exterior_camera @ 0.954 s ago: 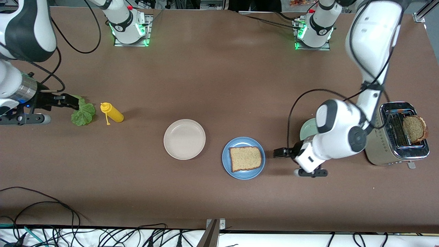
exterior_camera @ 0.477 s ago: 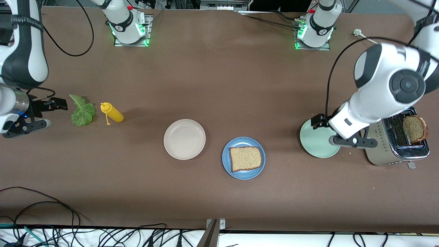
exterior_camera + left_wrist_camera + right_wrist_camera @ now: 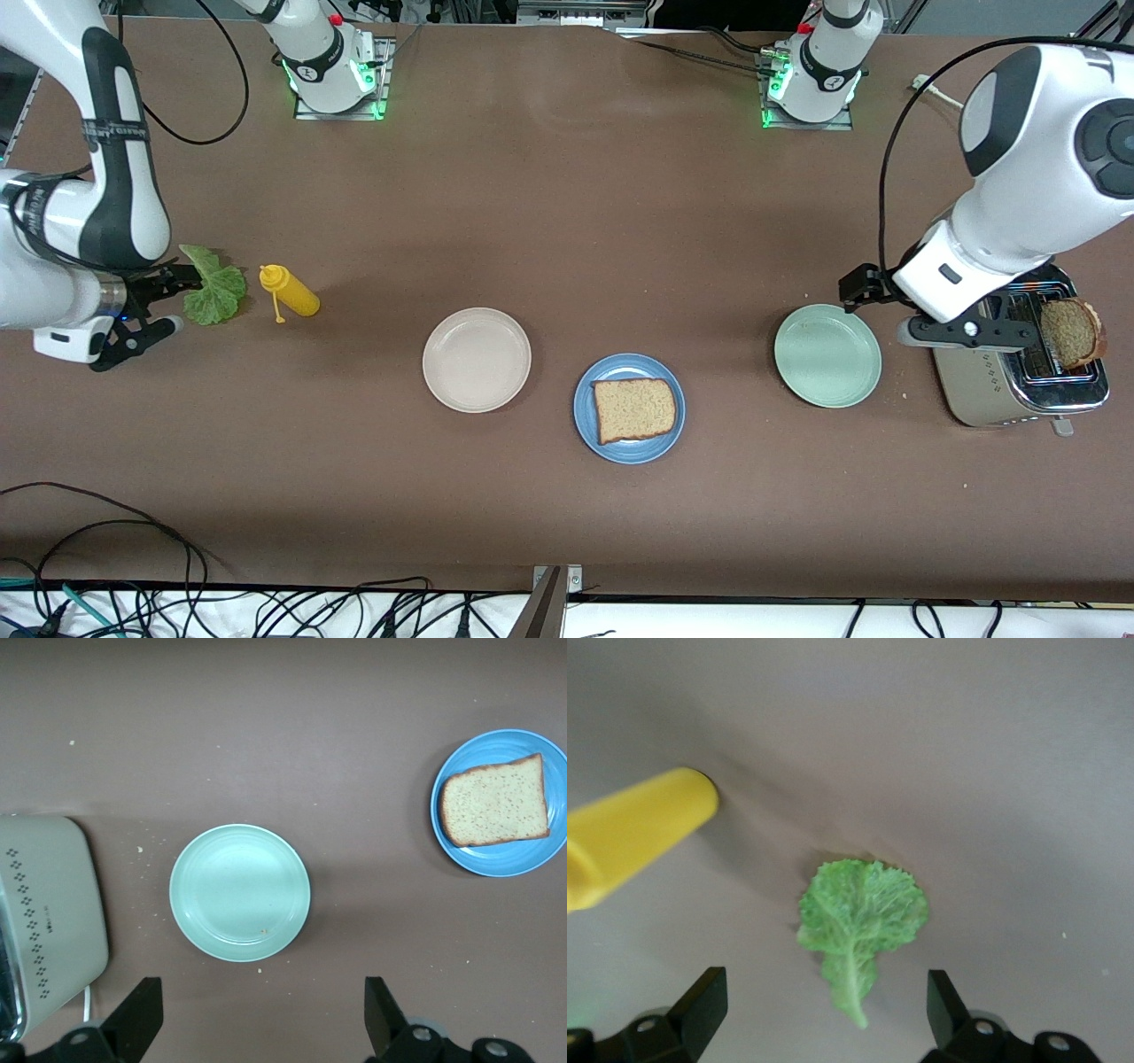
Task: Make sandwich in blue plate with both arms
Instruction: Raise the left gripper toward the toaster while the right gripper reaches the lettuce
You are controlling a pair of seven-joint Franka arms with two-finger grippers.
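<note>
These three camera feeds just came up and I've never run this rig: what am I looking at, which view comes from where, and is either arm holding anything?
Two white robot arms work at a brown table. The wide picture comes from a high camera facing them; the other two come from cameras on their wrists.

The right gripper hangs open over the lettuce leaf, beside a yellow squeeze bottle; its wrist view shows the leaf lying flat between the open fingers. The left gripper hangs open over the table beside the pale green plate, near the toaster, which has a bread slice sticking out.

In the middle stand a beige plate and the blue plate carrying one bread slice. Neither gripper holds anything.
</note>
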